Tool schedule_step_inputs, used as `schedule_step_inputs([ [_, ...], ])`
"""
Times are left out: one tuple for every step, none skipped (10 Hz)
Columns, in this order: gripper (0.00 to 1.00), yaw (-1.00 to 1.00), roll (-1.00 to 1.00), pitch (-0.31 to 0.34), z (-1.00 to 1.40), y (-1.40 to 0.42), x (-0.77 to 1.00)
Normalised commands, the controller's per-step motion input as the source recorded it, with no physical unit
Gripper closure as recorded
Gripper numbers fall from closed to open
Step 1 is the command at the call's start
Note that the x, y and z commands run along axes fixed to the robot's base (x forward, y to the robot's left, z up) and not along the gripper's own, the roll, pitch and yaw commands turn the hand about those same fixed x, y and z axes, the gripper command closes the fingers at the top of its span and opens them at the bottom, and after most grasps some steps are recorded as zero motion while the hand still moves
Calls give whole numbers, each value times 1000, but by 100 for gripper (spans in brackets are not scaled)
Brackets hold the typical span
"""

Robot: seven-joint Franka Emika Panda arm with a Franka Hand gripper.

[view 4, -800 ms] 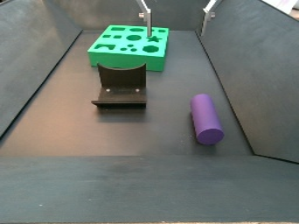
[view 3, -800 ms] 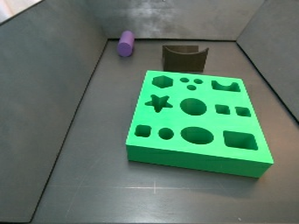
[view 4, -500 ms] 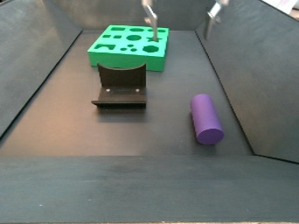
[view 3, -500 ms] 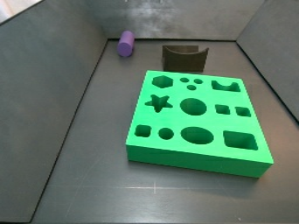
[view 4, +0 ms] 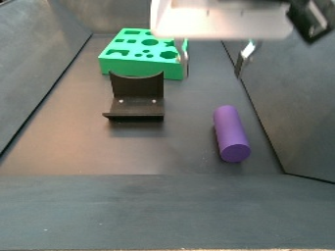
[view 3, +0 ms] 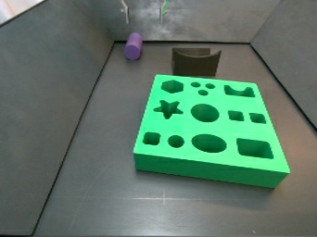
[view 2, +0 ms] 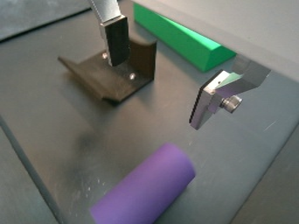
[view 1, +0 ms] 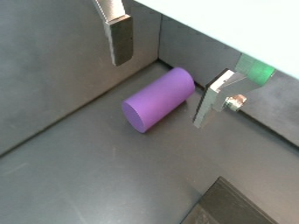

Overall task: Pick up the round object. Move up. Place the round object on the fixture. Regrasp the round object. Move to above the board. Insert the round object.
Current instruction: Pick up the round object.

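The round object, a purple cylinder peg (view 3: 133, 46) (view 4: 232, 132), lies on its side on the dark floor near a side wall. Both wrist views show the peg (view 1: 160, 99) (view 2: 146, 188). My gripper (view 3: 145, 13) (view 4: 215, 57) hangs open above the peg, apart from it, with nothing between its silver fingers (view 1: 121, 39) (view 2: 211, 103). The fixture (view 3: 196, 60) (view 4: 135, 98) (view 2: 111, 74) stands to the side of the peg, next to the board. The green board (view 3: 209, 125) (view 4: 141, 54) (view 2: 181, 44) with its cut-out holes lies flat beyond the fixture.
Grey walls (view 3: 62, 65) (view 4: 281, 69) close in the floor on several sides. The peg lies near the corner where a side wall (view 1: 52, 79) meets the back wall.
The gripper has come into view over the peg. Its fingers now show at the top of one side view and its white hand fills the top of the other. The peg has not moved.
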Motion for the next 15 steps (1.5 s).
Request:
schedule_step_inputs([
  [0, 0, 0, -49, -1000, 349, 0],
  [0, 0, 0, -37, -1000, 306, -6],
  [0, 0, 0, -21, -1000, 254, -77],
  [0, -34, 10, -20, -1000, 157, -180],
  [0, -49, 1, -16, -1000, 126, -291],
  [0, -51, 0, -16, -1000, 94, -317],
  [0, -49, 0, -29, -1000, 71, -289],
  [0, -43, 0, -13, -1000, 11, -203],
  [0, -37, 13, -6, -1000, 0, -86],
  [0, 0, 44, 0, -1000, 0, 0],
  [0, 0, -14, 4, 0, 0, 0],
  [0, 0, 0, -6, 0, 0, 0],
  [0, 0, 16, 0, 0, 0, 0],
  [0, 0, 0, 0, 0, 0, 0],
  [100, 0, 0, 0, 0, 0, 0],
])
